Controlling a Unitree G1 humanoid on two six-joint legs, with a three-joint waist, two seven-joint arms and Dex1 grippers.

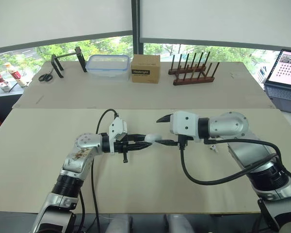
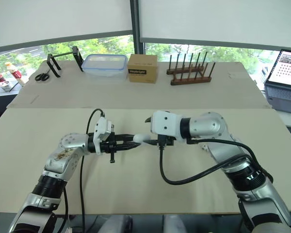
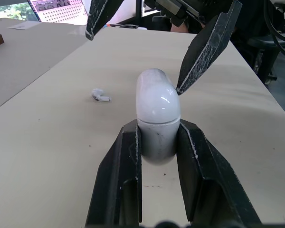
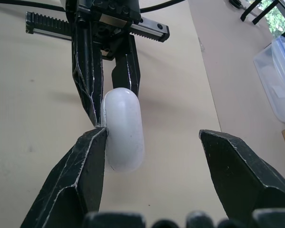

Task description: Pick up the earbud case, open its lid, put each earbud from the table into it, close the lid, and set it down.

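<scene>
Earbud case [image 3: 156, 118] clamped in left end effector [image 3: 159, 127], right end effector [image 4: 153, 133] spread wide, one fingertip [image 4: 96, 145] touching it, both pointing inward

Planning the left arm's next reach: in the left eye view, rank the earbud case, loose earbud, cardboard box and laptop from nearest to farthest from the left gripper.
1. Earbud case: held between the left gripper fingers.
2. Loose earbud: on the near table, to the right.
3. Cardboard box: far table, centre.
4. Laptop: far right.
</scene>
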